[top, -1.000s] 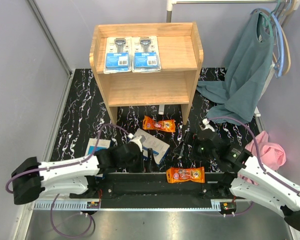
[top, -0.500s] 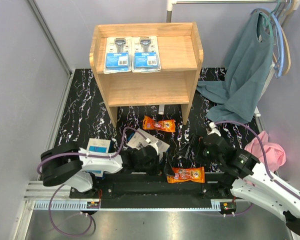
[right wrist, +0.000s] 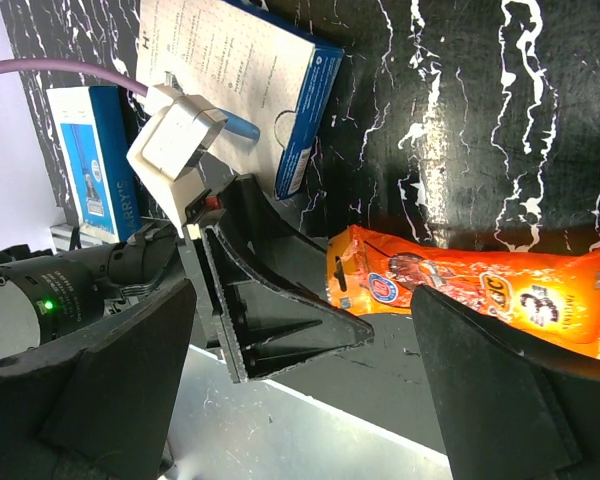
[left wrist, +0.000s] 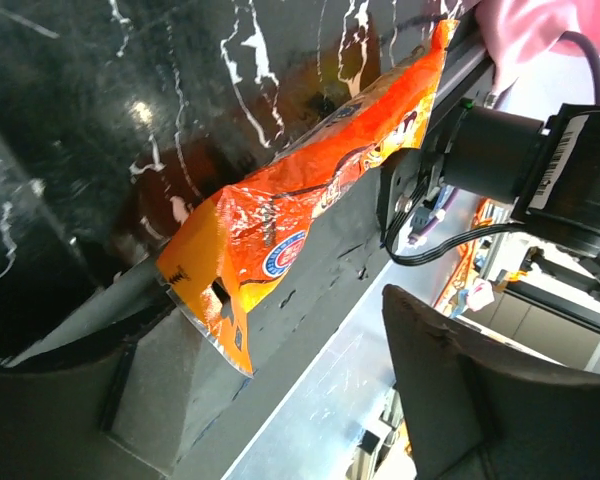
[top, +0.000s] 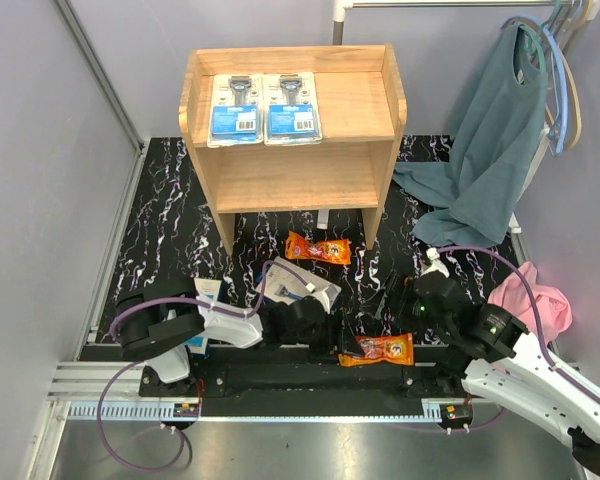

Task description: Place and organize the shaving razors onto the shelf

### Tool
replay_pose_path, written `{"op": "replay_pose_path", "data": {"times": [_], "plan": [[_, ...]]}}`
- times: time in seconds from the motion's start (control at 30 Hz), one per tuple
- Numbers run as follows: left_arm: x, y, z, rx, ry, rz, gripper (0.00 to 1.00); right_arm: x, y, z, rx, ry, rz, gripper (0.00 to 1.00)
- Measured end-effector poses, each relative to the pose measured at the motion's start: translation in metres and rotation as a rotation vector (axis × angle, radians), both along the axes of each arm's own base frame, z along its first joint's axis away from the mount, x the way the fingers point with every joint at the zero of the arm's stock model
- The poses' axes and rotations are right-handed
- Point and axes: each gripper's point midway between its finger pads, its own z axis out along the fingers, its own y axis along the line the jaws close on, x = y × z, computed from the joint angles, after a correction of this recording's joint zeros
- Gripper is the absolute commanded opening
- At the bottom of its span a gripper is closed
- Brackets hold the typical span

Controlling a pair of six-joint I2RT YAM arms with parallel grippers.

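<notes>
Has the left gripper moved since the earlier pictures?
Yes. Judged against the shelf, the left gripper has gone rightward along the near edge, from the white box to the nearer orange packet's left end.

Shelf [top: 310, 178] lower tier free; top tier R half free, blisters [top: 236, 110] on L.

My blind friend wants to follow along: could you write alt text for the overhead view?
The left hand is at one end of an orange packet near the black table's front edge. Behind, a wooden shelf holds two blue razor packs on top.
</notes>
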Motion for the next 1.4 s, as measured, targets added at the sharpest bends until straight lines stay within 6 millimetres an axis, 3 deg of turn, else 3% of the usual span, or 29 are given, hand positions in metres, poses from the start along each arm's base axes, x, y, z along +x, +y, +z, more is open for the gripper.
{"op": "replay_pose_path", "data": {"times": [0.1,0.13,0.23,0.27,0.37,0.6,0.7,0.83,1.0,1.1,1.23,1.4], "plan": [[0.0,-0.005,-0.001,-0.019,0.007,0.006,0.59,-0.001,-0.001,-0.001,-0.003,0.005,-0.002,0.99],[0.0,-0.006,-0.002,-0.022,0.01,0.006,0.47,-0.001,-0.001,-0.001,-0.005,0.007,-0.002,0.99],[-0.001,-0.007,-0.006,-0.019,0.026,0.009,0.27,-0.001,-0.002,-0.002,-0.008,0.01,-0.002,0.99],[-0.002,-0.007,-0.008,-0.016,0.031,0.01,0.14,-0.002,-0.002,-0.003,-0.01,0.011,-0.002,0.99],[-0.003,-0.007,-0.011,-0.01,0.042,0.009,0.0,-0.002,-0.002,-0.003,-0.01,0.012,-0.002,0.99],[-0.005,-0.002,-0.009,0.009,0.017,-0.014,0.0,-0.002,-0.002,-0.002,-0.009,0.011,-0.002,0.99],[-0.004,0.0,0.003,0.016,-0.029,-0.038,0.0,-0.002,-0.002,-0.002,-0.011,0.008,0.002,0.99],[0.003,-0.003,0.044,-0.004,-0.155,-0.088,0.0,-0.002,-0.002,0.001,-0.017,-0.01,0.019,1.0],[0.019,0.002,0.119,-0.074,-0.36,-0.152,0.0,0.001,0.0,0.018,-0.011,-0.065,0.055,1.0],[0.04,0.025,0.147,-0.095,-0.442,-0.149,0.0,0.002,0.003,0.027,-0.001,-0.098,0.083,1.0],[0.068,0.069,0.153,-0.044,-0.494,-0.127,0.0,0.002,0.01,0.036,0.019,-0.14,0.135,1.0],[0.063,0.113,0.158,-0.021,-0.494,-0.184,0.0,0.001,0.019,0.05,0.04,-0.192,0.207,1.0]]}}
